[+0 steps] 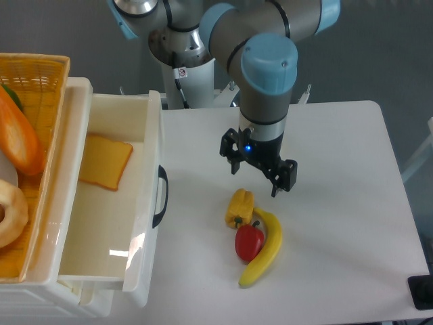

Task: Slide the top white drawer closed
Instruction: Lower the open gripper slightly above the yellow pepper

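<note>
No legible text. A small white label with a red mark [181, 72] on the arm base is unreadable.

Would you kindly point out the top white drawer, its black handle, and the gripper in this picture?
top white drawer [150, 203], fixed camera view, on its tall front panel.
black handle [161, 196], fixed camera view, on the middle of its curved bar.
gripper [257, 181], fixed camera view, midway between its fingertips.
</note>
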Controlling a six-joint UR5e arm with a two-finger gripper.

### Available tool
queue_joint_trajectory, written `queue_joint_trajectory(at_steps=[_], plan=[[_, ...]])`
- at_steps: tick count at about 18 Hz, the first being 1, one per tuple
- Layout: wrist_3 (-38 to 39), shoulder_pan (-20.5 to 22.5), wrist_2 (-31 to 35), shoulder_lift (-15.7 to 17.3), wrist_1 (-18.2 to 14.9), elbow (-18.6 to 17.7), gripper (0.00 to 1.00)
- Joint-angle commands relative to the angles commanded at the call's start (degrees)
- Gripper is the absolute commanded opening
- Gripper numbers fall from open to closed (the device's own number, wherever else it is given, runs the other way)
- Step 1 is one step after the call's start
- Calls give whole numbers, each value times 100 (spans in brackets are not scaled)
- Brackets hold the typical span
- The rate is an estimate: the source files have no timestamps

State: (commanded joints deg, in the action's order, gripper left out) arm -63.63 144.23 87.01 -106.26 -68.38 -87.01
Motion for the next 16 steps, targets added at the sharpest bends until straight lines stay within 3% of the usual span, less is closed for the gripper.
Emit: queue_joint_trajectory(at_steps=[3,16], plan=[[61,0,9,-17,9,-9,100],[2180,-79,-18,-105,79,-219,100]])
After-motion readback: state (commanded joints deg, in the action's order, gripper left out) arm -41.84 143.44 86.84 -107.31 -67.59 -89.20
